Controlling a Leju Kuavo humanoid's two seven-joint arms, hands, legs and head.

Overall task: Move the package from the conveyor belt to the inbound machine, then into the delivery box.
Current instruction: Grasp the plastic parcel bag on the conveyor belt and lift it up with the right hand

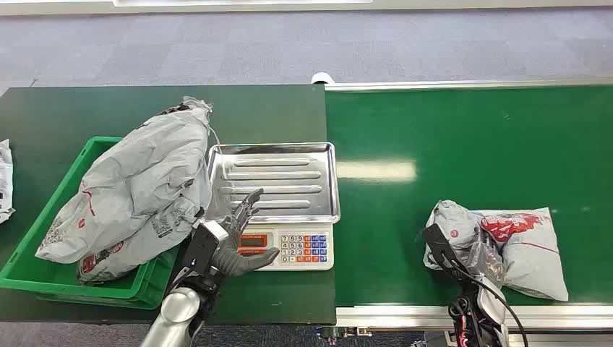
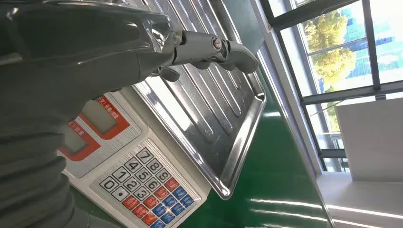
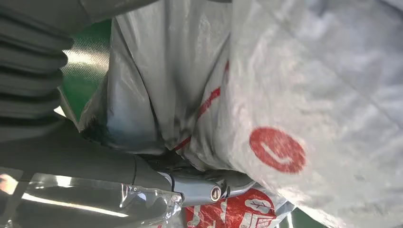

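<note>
The package, a grey bag with red print, lies on the green conveyor belt at the front right. My right hand grips its left end; the right wrist view has the thumb pressed into the crumpled bag. The inbound machine is a weighing scale with a bare steel tray in the middle. My left hand hovers open over the scale's front, fingers spread toward the tray. Up close, its fingers reach over the tray above the keypad.
The green delivery box stands at the left on the dark green table, holding large grey bags that lean against the scale tray. Another pale bag lies at the far left edge. The belt's metal rail runs along the front.
</note>
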